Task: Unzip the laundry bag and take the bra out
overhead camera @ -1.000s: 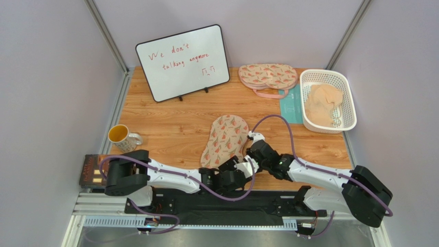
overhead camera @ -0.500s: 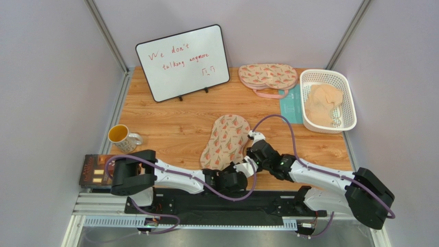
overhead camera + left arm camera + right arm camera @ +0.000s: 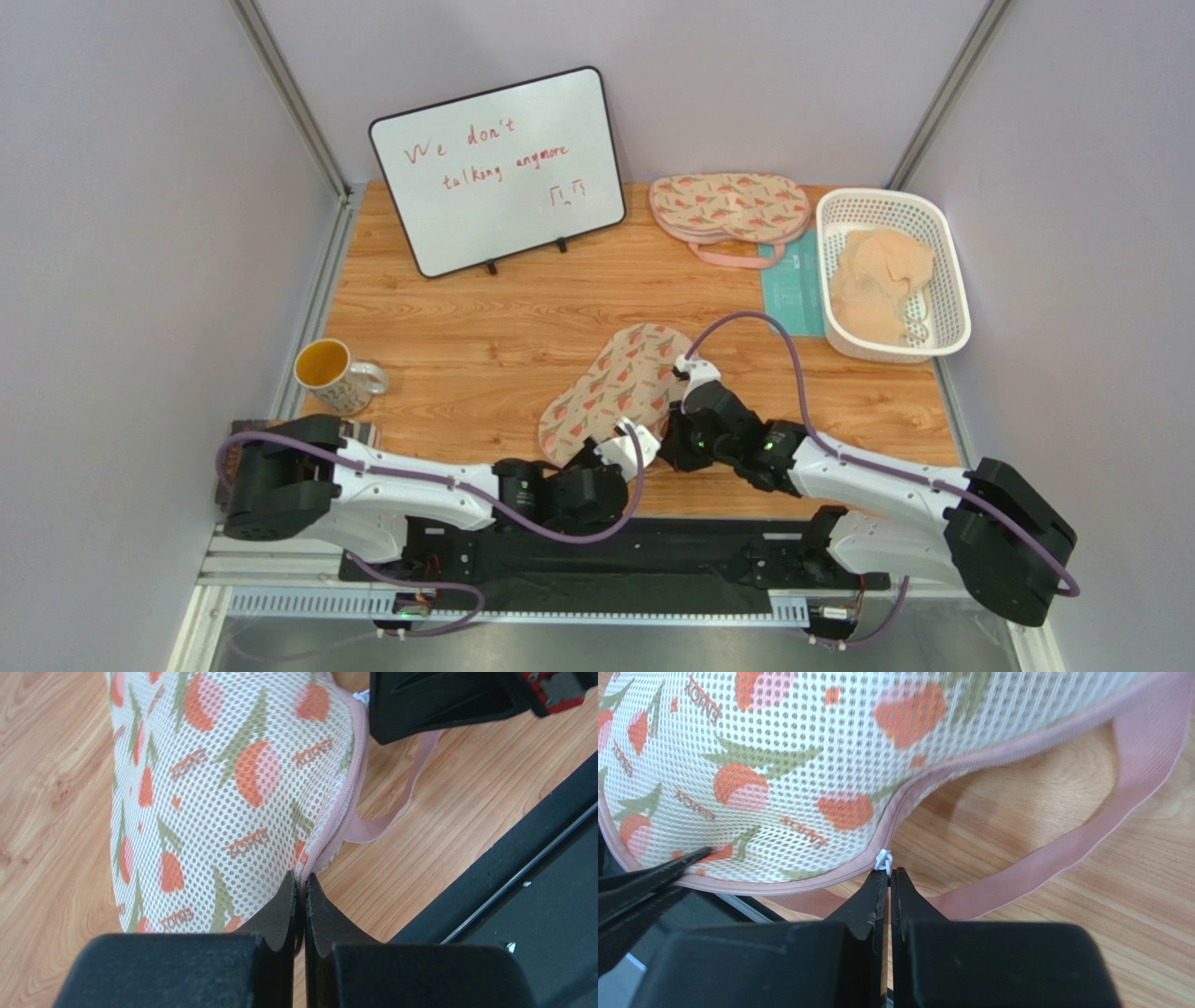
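Observation:
The laundry bag [image 3: 617, 389] lies slanted on the wood near the arms, cream mesh with orange-red and green print and pink trim. In the left wrist view my left gripper [image 3: 303, 877] is shut on the bag's pink edge [image 3: 330, 836] at its near end. My right gripper [image 3: 889, 871] is shut on the small white zipper pull [image 3: 884, 859] at the trim. The pink loop strap [image 3: 1088, 836] lies on the wood beside it. In the top view the left gripper [image 3: 613, 451] and right gripper [image 3: 678, 420] sit close together at the bag's near end. The bra is hidden.
A second printed pouch [image 3: 730, 206] lies at the back. A white basket [image 3: 951, 245] with a peach fabric heap [image 3: 877, 287] stands at the back right, a teal card [image 3: 793, 294] beside it. A whiteboard [image 3: 498, 171] stands at the back left, a mug [image 3: 330, 373] at the left.
My left gripper has shut on the bag's edge and its arm has drawn leftward. The bag has turned, its far end swinging to the right. The right gripper keeps its hold.

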Tool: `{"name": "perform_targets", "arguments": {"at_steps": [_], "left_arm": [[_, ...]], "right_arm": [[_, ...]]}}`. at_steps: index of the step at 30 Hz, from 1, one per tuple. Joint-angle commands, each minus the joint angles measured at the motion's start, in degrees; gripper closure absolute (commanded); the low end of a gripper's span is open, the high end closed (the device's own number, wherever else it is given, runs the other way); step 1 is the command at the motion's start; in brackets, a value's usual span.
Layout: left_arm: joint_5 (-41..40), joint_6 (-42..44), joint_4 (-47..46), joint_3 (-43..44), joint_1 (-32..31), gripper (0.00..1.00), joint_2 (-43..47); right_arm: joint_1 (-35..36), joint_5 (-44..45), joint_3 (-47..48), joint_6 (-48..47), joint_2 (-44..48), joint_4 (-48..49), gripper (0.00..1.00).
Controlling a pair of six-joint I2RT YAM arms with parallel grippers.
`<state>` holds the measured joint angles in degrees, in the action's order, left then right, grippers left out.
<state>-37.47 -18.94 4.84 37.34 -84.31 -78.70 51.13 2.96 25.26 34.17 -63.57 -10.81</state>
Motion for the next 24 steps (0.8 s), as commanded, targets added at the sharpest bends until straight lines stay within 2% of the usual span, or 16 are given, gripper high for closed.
{"name": "perform_targets", "arguments": {"at_steps": [1,10,13,19,22,23,24], "left_arm": [[-2.51,-2.77,7.37,-3.50,-0.15,1.00,5.56],[-6.55,-6.54,16.86,-7.98,-0.15,1.00,18.39],[-4.37,-5.32,15.46,-10.09,-0.15,1.00,23.66],[-3.22,-4.88,15.29,-10.27,-0.15,1.00,23.77],[-3.04,-4.97,15.64,-9.05,-0.06,0.72,21.75],[-3.04,-5.05,15.72,-8.43,-0.15,0.55,21.22],[-2.78,-5.06,15.73,-7.99,-0.15,0.50,20.78]], "right_arm": [[-0.42,3.81,1.90,-1.30,0.38,-1.67,1.00],[-0.68,4.16,2.25,-1.48,0.03,-2.29,1.00],[-0.69,4.07,2.25,-1.48,0.11,-2.38,1.00],[-0.77,3.81,2.52,-1.57,0.11,-2.73,1.00],[-0.77,3.54,2.52,-1.57,0.03,-2.64,1.00],[-0.77,3.46,2.52,-1.57,0.11,-2.46,1.00],[-0.77,3.28,2.52,-1.57,0.03,-2.46,1.00]]}}
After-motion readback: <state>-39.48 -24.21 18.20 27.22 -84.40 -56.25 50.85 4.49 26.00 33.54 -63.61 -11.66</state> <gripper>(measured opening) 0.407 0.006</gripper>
